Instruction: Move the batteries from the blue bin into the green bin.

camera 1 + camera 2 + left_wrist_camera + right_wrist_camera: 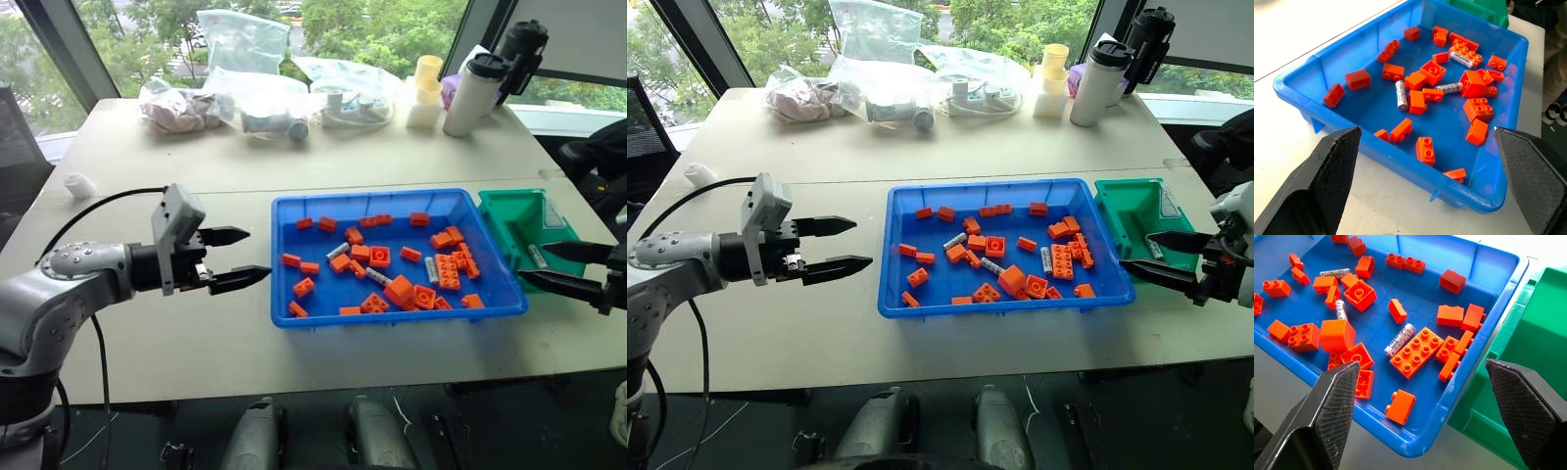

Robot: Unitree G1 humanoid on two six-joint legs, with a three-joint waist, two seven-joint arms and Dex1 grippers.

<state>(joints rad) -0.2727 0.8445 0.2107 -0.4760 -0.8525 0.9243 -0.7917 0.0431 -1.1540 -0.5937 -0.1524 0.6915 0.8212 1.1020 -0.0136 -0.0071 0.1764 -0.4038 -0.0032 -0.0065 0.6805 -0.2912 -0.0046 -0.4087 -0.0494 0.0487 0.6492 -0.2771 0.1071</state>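
Batteries in blue bin, 1 in green bin

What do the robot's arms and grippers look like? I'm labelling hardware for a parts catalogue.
The left arm is rounded silver-grey metal with small dark bolts, ending in a black wrist with a light-grey boxy module on top. A black cable loops from it over the table. The left gripper and right gripper each have two black, tapering, pointed fingers with finely textured inner pads.
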